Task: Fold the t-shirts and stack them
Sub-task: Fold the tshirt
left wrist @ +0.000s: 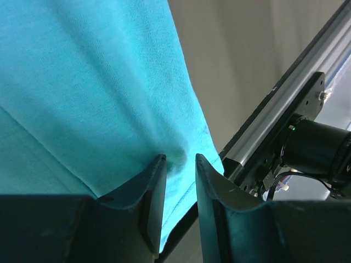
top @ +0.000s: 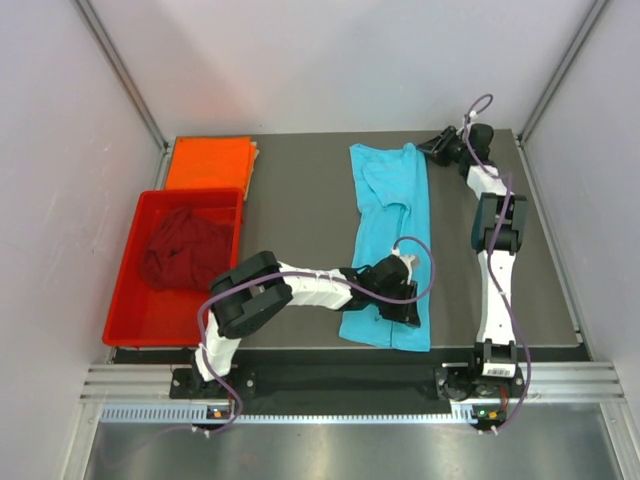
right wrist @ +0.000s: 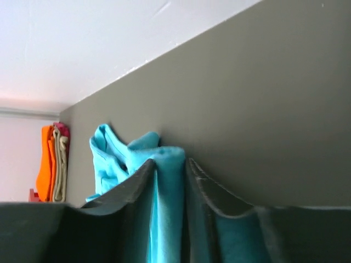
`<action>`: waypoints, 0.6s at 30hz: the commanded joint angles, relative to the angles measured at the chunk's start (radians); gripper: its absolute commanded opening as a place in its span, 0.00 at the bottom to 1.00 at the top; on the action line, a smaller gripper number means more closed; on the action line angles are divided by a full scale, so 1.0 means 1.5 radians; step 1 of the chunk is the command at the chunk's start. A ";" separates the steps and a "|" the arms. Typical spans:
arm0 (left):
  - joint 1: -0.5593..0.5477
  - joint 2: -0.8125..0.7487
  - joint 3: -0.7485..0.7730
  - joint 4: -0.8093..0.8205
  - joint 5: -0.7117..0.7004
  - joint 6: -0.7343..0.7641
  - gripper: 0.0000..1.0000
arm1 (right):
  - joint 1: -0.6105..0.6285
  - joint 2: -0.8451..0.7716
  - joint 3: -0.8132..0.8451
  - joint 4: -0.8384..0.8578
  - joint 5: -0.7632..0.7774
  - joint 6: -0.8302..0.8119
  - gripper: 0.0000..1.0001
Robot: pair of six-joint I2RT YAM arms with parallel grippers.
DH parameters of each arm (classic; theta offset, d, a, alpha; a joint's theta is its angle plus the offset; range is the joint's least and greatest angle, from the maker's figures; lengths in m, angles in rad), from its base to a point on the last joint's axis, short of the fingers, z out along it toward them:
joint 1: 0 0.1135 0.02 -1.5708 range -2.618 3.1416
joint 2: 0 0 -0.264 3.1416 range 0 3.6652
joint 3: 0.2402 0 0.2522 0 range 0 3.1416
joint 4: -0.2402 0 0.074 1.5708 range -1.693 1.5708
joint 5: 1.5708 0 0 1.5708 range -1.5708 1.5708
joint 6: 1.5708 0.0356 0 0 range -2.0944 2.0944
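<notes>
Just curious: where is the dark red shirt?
In the top view, the maroon t-shirt lies crumpled in the red tray on the left of the table, with the folded orange t-shirt behind it.

left arm [top: 310, 285], right arm [top: 495, 290]: white, black joints | cables [top: 430, 255]: purple | left hand [left wrist: 180, 161]: black

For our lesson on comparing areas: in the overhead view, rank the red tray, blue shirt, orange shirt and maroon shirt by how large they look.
Largest: red tray and blue shirt, too alike to separate.
Smaller: maroon shirt and orange shirt, also too close to rank firmly.
</notes>
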 commanded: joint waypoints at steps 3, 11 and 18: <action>-0.002 -0.021 0.060 -0.160 -0.038 0.022 0.36 | -0.021 -0.058 -0.029 -0.021 0.045 -0.018 0.46; 0.098 -0.181 0.047 -0.321 -0.059 0.076 0.40 | -0.091 -0.241 -0.182 -0.174 0.069 -0.061 0.56; 0.208 -0.357 -0.119 -0.353 -0.030 0.088 0.44 | -0.073 -0.482 -0.351 -0.461 0.224 -0.135 0.53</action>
